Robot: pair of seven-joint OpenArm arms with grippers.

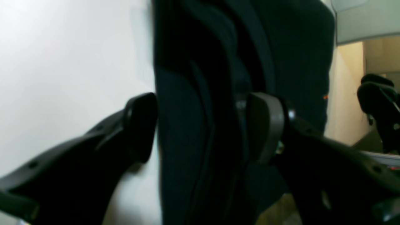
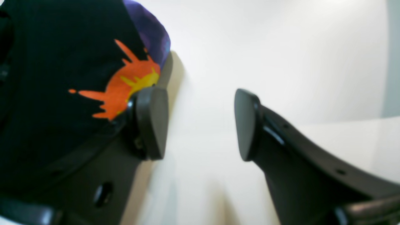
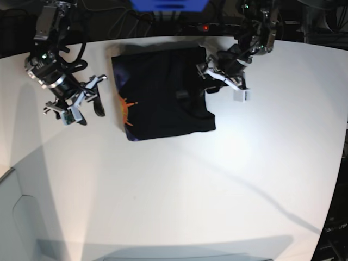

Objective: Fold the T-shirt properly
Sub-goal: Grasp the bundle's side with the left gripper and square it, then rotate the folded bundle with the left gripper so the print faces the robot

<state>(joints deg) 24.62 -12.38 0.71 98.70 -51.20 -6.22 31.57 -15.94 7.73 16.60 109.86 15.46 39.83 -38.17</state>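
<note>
Lying flat as a compact rectangle on the far middle of the white worktop, the T-shirt looks already folded, its orange-and-purple print showing along the edge nearest the right arm. The left hand hangs at the opposite edge, jaws released and spread wide, with a thick stack of black folds standing between them in its wrist view, probably to pinch or square that side, though nothing is clenched yet. The right hand sits just beside the printed edge, likewise released and grasping nothing, only bare worktop between its pads. The surface is smooth, glossy and brightly lit; dark cables and equipment crowd the room beyond its far rim.
</note>
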